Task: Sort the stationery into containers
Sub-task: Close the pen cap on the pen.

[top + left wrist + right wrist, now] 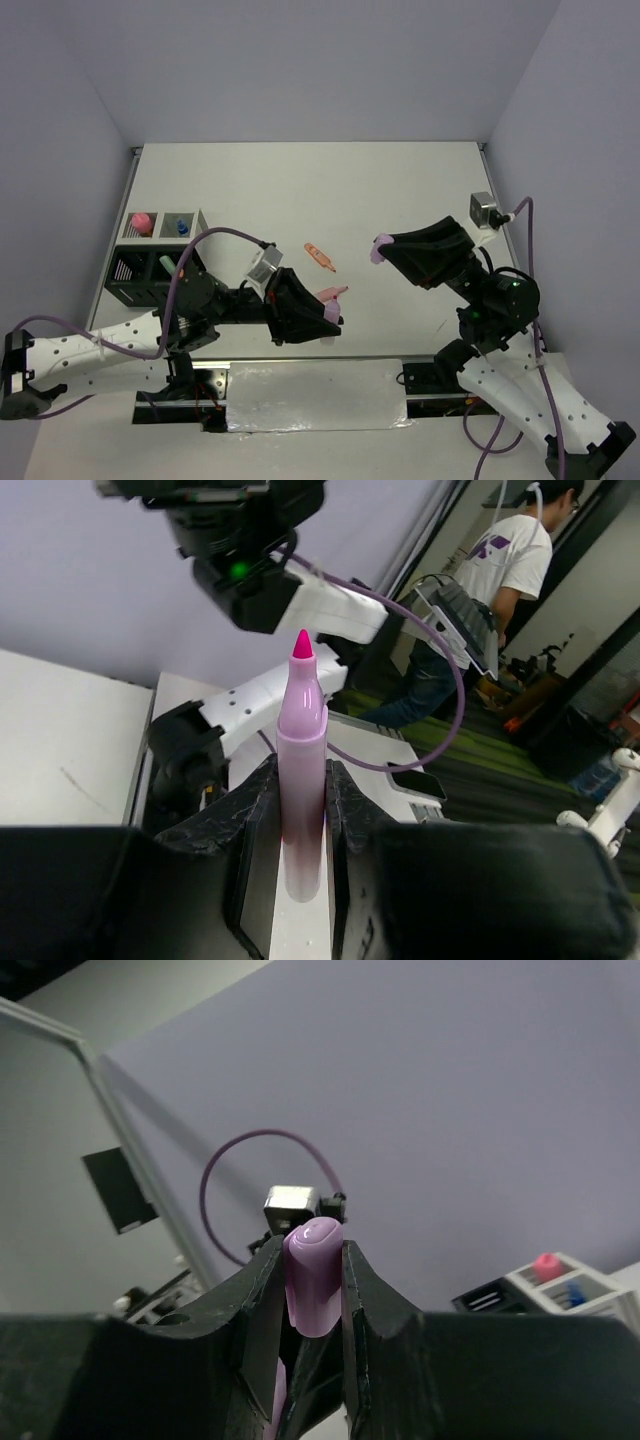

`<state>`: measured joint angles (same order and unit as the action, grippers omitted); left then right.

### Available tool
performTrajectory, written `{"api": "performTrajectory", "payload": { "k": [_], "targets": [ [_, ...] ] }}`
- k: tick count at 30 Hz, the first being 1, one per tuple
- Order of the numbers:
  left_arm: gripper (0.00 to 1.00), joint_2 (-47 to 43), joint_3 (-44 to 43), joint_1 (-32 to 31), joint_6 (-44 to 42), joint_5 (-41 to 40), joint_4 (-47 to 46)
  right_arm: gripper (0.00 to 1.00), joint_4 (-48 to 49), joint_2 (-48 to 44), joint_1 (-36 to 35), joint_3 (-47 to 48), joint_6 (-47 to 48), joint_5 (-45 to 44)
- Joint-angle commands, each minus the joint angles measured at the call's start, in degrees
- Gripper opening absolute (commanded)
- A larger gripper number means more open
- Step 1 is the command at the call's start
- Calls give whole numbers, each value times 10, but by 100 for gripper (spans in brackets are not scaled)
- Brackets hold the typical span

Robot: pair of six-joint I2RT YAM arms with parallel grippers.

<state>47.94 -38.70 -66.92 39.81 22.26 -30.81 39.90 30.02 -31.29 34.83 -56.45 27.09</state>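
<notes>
Gripping an uncapped pink pen (302,710) in the left gripper (302,800), clamped snug on the barrel, magenta tip poking out toward the back. Pinching a purple cap (312,1278) in the right gripper (312,1252) the same way, closed on it with the rounded end sticking out past the fingertips. Holding both up around the middle of the table (400,190), well apart from each other, with an orange pen (320,257) lying flat roughly between them and a bit farther back. Over at the left edge: the organizer (125,268), just beside the left arm.

Easy to mess up from here. To recap, need to line up tip and cap in mid-air; off by a little and likely to smear ink on the cap's rim, or to shove the pen back through the fingers. Also risky to drop it in uncapped: probably inks up whatever's already in there. And not much cap held on the right side, so could pop loose under a push.

The cap's open end faces away from the rounded end that's showing. Can't make out the black compartments beyond a hint of green; only a pink top and a blue top showing in the white ones. Can see the pen's back end, though, sticking out past the fingers.
</notes>
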Motion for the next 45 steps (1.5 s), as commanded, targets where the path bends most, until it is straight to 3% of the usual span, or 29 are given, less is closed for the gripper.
{"api": "performTrajectory", "payload": {
  "k": [1,7,14,45],
  "targets": [
    [0,12,-35,-15,-32,11,-51,0,68,27,-54,3,-17,16],
    [0,1,-38,-16,-52,-18,-12,0,55,69,-162,19,32,0],
    [0,-2,-35,-16,-54,-24,-3,0,76,107,-221,37,55,-11],
    [0,-51,-34,-16,-78,-53,31,2,139,175,-262,26,73,34]
  ]
}}
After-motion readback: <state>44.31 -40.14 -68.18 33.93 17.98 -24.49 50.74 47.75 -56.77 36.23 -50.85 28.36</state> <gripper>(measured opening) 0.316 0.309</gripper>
